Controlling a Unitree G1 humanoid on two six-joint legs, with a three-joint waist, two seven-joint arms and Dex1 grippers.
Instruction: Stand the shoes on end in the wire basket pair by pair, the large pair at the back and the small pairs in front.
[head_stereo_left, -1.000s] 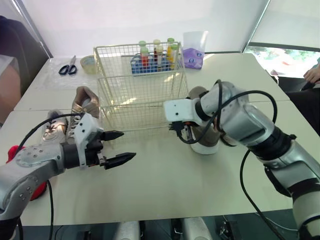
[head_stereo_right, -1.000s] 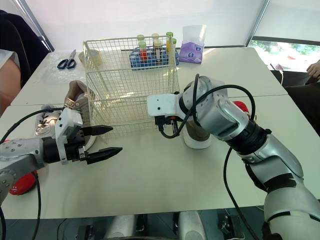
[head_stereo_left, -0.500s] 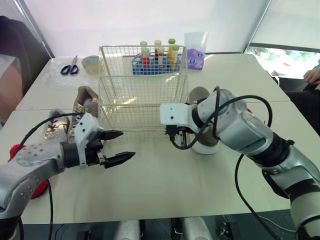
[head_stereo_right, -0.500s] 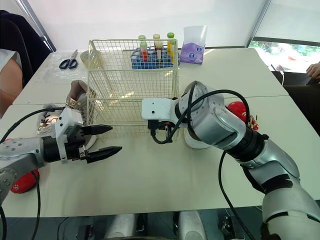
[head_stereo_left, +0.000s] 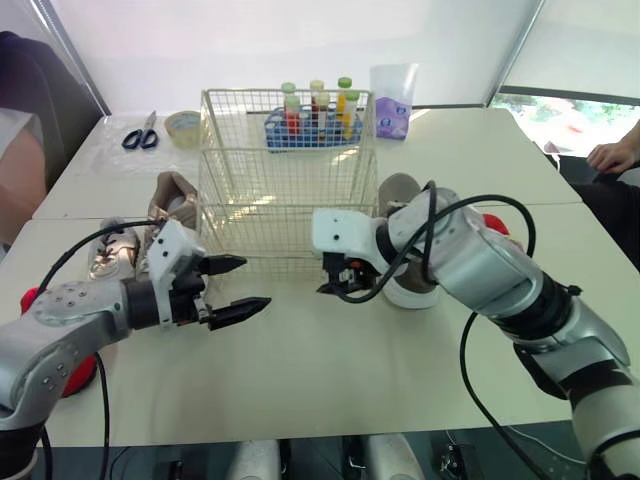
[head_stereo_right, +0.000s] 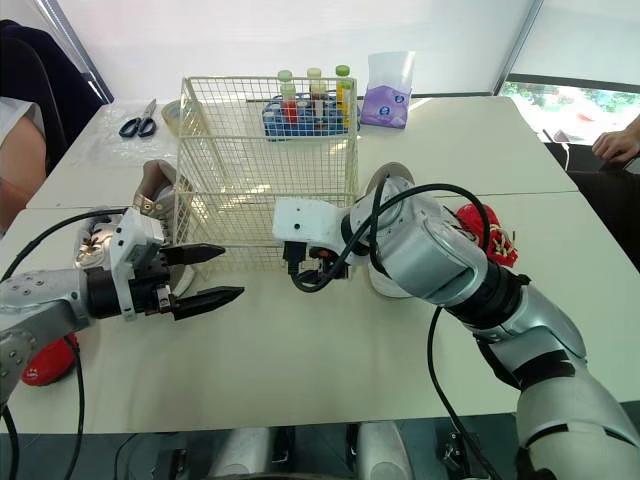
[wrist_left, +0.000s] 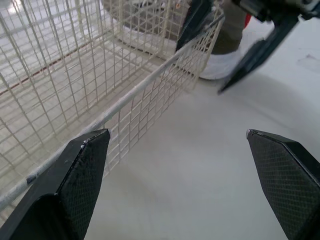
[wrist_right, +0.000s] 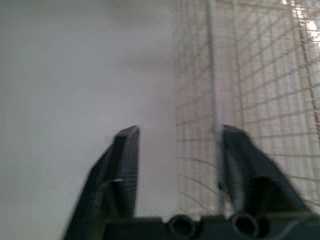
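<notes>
The cream wire basket (head_stereo_left: 285, 185) stands mid-table with no shoes inside. A taupe shoe with a white sole (head_stereo_left: 408, 285) sits by its right side, behind my right arm. My right gripper (head_stereo_left: 338, 285) is open low at the basket's front right corner; in the right wrist view a basket wire (wrist_right: 212, 100) runs between its fingers (wrist_right: 122, 165). Left of the basket lie a beige shoe (head_stereo_left: 170, 200) and a small silvery shoe (head_stereo_left: 105, 255). Red shoes sit at far left (head_stereo_left: 25, 300) and far right (head_stereo_right: 485, 230). My left gripper (head_stereo_left: 250, 283) hovers open and empty near the basket's front left.
Behind the basket are a blue rack of tubes (head_stereo_left: 308, 125), a purple pouch (head_stereo_left: 390, 105), a tape roll (head_stereo_left: 182, 125) and scissors (head_stereo_left: 135, 135). A person's hand (head_stereo_left: 615, 155) rests at the right table edge; another person sits at far left (head_stereo_left: 20, 150).
My right gripper has slid left along the basket's front and gone from shut to open. The left arm has hardly moved.
</notes>
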